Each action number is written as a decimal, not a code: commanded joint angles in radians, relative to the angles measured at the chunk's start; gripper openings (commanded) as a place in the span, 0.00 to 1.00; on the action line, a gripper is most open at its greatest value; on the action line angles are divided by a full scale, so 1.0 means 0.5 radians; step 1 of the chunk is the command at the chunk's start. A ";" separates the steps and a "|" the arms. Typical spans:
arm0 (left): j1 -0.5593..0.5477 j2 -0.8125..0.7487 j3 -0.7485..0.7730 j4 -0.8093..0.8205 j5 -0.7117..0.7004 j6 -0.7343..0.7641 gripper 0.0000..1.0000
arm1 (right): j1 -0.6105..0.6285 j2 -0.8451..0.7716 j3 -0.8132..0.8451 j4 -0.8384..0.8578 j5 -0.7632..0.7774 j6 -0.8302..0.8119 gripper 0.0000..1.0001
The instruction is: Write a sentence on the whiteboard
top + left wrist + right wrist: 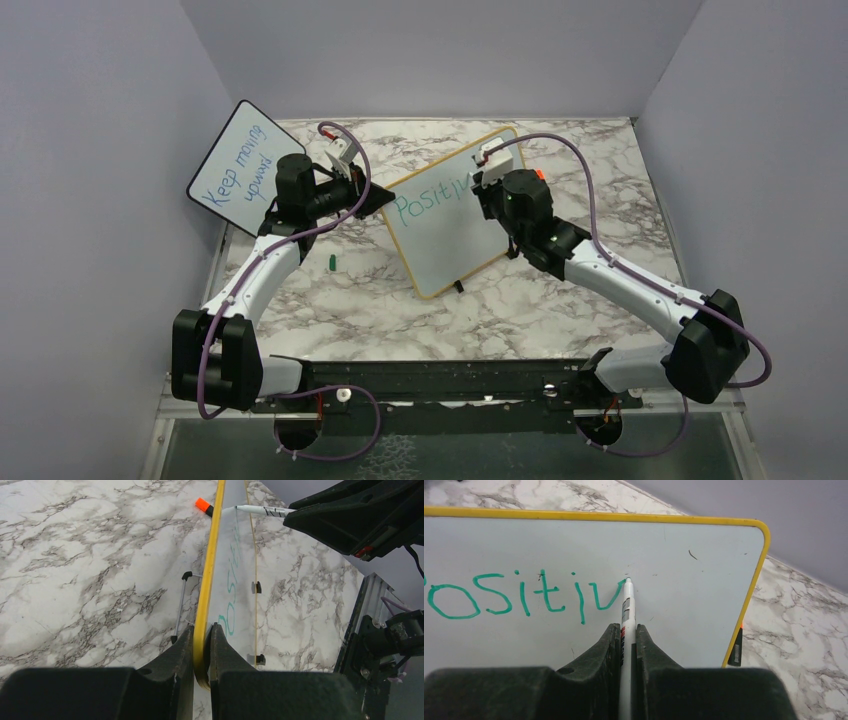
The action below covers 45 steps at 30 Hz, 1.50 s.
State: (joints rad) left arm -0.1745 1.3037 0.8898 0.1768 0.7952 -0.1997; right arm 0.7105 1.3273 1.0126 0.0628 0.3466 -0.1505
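The yellow-framed whiteboard (450,235) stands tilted on the marble table, also in the right wrist view (684,555) and edge-on in the left wrist view (207,580). Green writing (524,595) on it reads "Positiv". My left gripper (202,635) is shut on the board's yellow edge at its left corner (385,197). My right gripper (626,630) is shut on a white marker (627,605) whose tip touches the board at the end of the "v". In the top view the right gripper (490,180) sits over the board's upper right part.
A black-framed board (240,165) with blue "Keep moving upward" leans at the back left. A small green cap (332,263) lies on the table left of the whiteboard. Grey walls enclose the table on three sides.
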 commanded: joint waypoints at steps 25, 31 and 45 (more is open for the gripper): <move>-0.034 0.062 -0.037 -0.216 -0.085 0.151 0.00 | -0.053 -0.017 0.064 -0.001 -0.065 0.058 0.00; -0.034 0.062 -0.037 -0.216 -0.091 0.151 0.00 | -0.052 -0.085 0.005 -0.017 -0.020 0.057 0.00; -0.034 0.064 -0.034 -0.224 -0.090 0.157 0.00 | -0.056 -0.072 -0.049 -0.021 -0.017 0.086 0.00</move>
State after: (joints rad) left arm -0.1745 1.3037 0.8902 0.1764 0.7956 -0.1997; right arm 0.6914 1.2900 1.0065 0.0582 0.3347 -0.1230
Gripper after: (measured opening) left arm 0.123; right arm 0.167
